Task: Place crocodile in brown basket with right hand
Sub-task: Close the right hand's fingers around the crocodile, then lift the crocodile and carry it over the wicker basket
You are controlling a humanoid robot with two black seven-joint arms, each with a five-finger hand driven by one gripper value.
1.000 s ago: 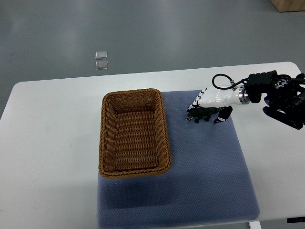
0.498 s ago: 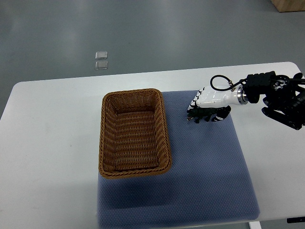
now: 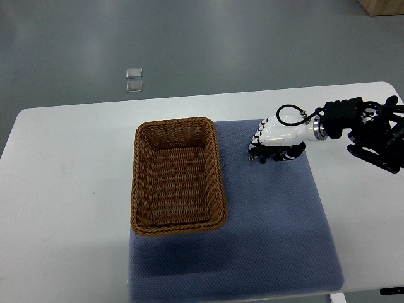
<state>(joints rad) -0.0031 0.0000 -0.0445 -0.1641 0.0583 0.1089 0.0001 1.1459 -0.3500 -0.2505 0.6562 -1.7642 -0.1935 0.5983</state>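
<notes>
- We see the white, black-padded fingers (image 3: pixel 258 140) of the right hand (image 3: pixel 278 134) curled down and closed over the crocodile (image 3: pixel 264 153), with the thumb on the toy's nearer side, so the hand is clamped on it.
- The crocodile is a small, dark green toy, mostly covered by the hand. We can make out only its lower edge and one end poking out to the left below the fingertips. It is not lifted but still touching the surface.
- It sits right of centre in the frame, over the upper part of a blue mat (image 3: pixel 271 221) and outside the brown basket (image 3: pixel 140 183), which lies to its left with a strip of bare mat between them.
- Behind the hand, a black cable (image 3: pixel 287 115) loops over the white wrist. The black right arm (image 3: pixel 363 126) runs off the right edge of the frame.
- The basket is rectangular and woven. Its long side runs up and down the frame, and we see nothing inside it. It lies on the mat.
- Nothing stands on the mat between the hand and the basket's right rim.
- On the grey floor in the upper left of the frame lie two small clear squares (image 3: pixel 134 79). A wooden corner (image 3: pixel 382 6) shows in the upper right.
</notes>
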